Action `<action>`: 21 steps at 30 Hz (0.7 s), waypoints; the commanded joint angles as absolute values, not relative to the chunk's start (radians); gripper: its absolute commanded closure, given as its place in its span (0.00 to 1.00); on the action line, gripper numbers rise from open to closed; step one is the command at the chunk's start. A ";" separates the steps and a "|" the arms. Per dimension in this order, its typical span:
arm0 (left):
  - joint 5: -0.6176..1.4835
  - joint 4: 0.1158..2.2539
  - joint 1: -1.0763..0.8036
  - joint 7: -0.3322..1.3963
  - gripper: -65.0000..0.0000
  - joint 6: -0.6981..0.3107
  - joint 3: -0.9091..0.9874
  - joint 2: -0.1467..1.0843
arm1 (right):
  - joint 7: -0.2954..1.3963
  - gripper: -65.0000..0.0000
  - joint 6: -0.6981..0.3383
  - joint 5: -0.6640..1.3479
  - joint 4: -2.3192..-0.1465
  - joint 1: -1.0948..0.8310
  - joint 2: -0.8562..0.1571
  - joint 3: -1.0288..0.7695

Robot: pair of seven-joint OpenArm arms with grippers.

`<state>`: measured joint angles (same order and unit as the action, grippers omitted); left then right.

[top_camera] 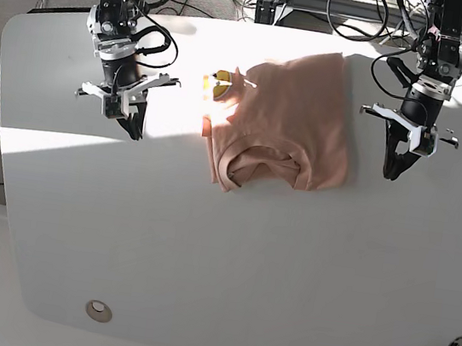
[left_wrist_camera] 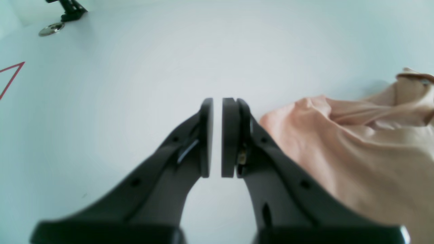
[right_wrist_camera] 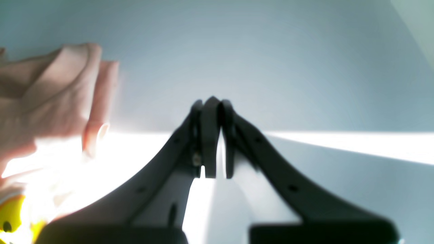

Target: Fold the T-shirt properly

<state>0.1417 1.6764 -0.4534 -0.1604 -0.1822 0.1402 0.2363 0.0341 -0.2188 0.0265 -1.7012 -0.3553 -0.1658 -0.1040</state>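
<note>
The table (top_camera: 201, 263) carried the T-shirt (top_camera: 294, 122) at about 12 o'clock of centre, already doubled into a compact, rumpled packet with the collar facing 6 o'clock; I judged the folding nearly finished, only neatening left. My left gripper (top_camera: 397, 166) hung at 3 o'clock of the cloth, clenched on nothing; my right gripper (top_camera: 133, 123) at 9 o'clock, likewise clenched and empty. A yellow print on the T-shirt showed at the packet's 10 o'clock edge.

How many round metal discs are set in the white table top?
2: one round metal disc near the table's front edge on the base view's left, another at the front right corner. Others may be hidden.
</note>
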 commanded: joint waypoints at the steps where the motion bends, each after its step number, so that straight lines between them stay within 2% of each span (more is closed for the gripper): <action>1: 0.153 1.744 -0.512 -0.216 0.94 -0.176 0.183 0.246 | 0.002 0.97 -0.217 0.073 -1.784 -0.397 -0.176 -0.139; 10: 0.156 1.845 -0.935 -0.354 0.94 -0.179 0.315 0.120 | 0.002 0.98 -0.211 0.114 -1.954 -0.817 -0.171 -0.153; 17: 0.154 1.840 -1.158 -0.355 0.94 -0.179 0.309 0.091 | -0.093 0.98 -0.208 0.114 -1.954 -1.095 -0.171 -0.162; 21: 0.154 1.767 -1.213 -0.355 0.94 -0.180 0.306 0.070 | -0.094 0.98 -0.209 0.114 -1.873 -1.171 -0.137 -0.159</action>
<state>0.1505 1.7889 -1.1889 -0.3386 -0.1852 0.3038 0.0711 -0.0841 -0.2089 0.1116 -1.9022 -1.1488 -0.1570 -0.1570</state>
